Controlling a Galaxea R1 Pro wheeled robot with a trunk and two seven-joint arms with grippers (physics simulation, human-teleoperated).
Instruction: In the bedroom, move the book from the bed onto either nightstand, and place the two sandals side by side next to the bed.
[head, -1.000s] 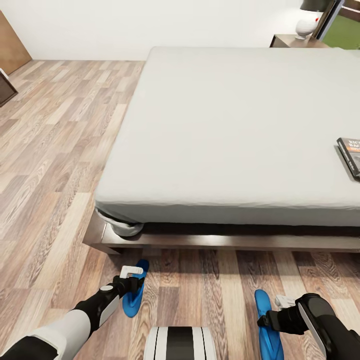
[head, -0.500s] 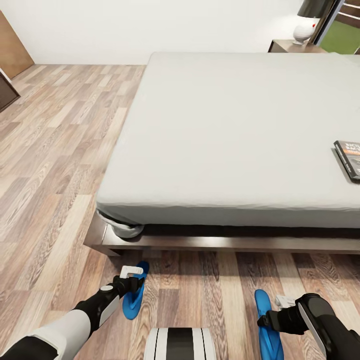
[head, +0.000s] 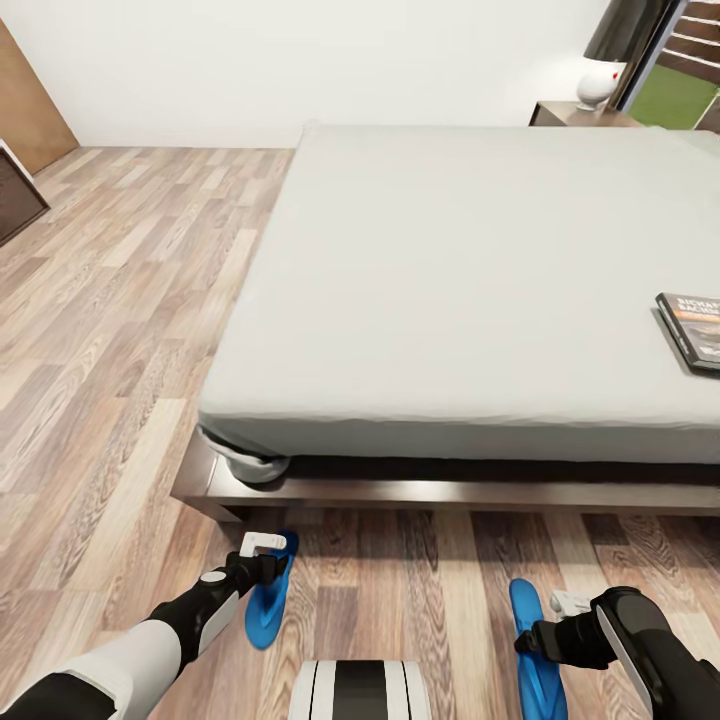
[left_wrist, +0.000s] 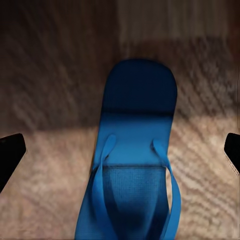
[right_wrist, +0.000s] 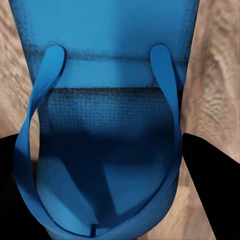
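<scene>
Your left gripper (head: 262, 545), fingers spread wide, hovers over one flip-flop (head: 268, 592); your right gripper (head: 566, 603) straddles the other flip-flop (head: 533, 655), grip unclear, by the bed (head: 480, 300).

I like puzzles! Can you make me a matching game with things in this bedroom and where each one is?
Things:
1. small dark paperback book with an orange band
2. bright blue flat flip-flop sandal by the left hand
3. round white lamp with a dark shade
4. pale-grey mattress

Places:
A. on the brown wood-plank floor
B. on the far wooden nightstand
C. on the dark-brown bed frame
D. lying on the mattress near its right side

Pairs: 1-D, 2-A, 3-B, 4-C
</scene>
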